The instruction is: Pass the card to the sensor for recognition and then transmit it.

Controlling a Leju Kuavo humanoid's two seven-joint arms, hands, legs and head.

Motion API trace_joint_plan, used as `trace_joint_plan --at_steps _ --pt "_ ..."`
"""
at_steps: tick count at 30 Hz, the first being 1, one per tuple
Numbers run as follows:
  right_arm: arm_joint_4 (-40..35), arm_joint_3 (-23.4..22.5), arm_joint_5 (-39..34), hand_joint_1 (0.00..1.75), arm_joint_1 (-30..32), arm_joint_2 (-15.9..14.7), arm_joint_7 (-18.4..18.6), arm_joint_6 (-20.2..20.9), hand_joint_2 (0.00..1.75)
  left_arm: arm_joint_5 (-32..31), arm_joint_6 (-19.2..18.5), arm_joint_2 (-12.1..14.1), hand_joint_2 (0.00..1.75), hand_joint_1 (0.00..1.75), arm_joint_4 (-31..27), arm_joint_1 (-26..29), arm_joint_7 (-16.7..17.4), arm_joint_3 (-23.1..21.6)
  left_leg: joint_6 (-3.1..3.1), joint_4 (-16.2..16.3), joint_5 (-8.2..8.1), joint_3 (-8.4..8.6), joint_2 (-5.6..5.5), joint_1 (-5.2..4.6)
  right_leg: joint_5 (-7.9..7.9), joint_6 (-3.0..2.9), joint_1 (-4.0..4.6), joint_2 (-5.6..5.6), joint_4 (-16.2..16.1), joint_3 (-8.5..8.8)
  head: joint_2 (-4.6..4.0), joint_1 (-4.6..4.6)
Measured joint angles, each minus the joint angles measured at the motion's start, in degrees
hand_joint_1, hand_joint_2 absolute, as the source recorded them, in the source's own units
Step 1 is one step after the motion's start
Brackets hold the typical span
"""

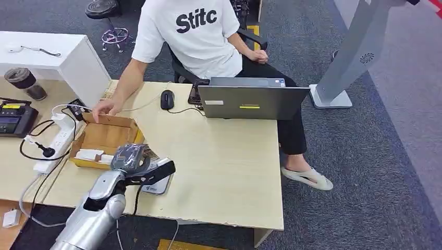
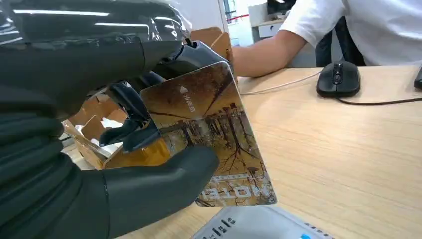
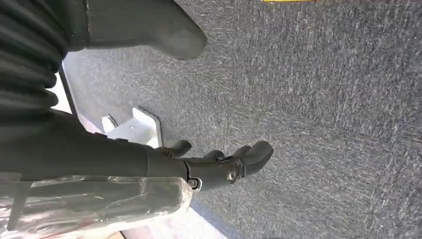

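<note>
My left hand (image 1: 136, 160) pinches a golden-brown card (image 2: 209, 134) with a tree picture between its thumb and fingers. It holds the card tilted just above the flat grey sensor (image 1: 157, 186), whose edge (image 2: 259, 225) shows right under the card. The sensor lies near the table's front edge, beside an open cardboard box (image 1: 104, 138). My right hand (image 3: 219, 164) hangs over grey carpet with its fingers apart and nothing in them.
A person in a white shirt sits at the far side of the table (image 1: 224, 156), one hand (image 1: 104, 108) resting on the box rim. A laptop (image 1: 250, 100), a black mouse (image 1: 167, 99) and a power strip (image 1: 56, 140) also lie on the table.
</note>
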Motion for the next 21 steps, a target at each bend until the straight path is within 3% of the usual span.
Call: trace_joint_plan --at_steps 21 --pt "0.00 0.00 1.14 0.00 0.00 0.37 0.59 0.00 1.75 -0.83 1.44 -1.11 1.75 1.75 3.10 0.88 -0.72 -0.37 0.02 0.00 0.01 0.10 -0.02 0.00 0.00 0.00 0.00 -0.04 0.00 0.13 0.00 0.00"
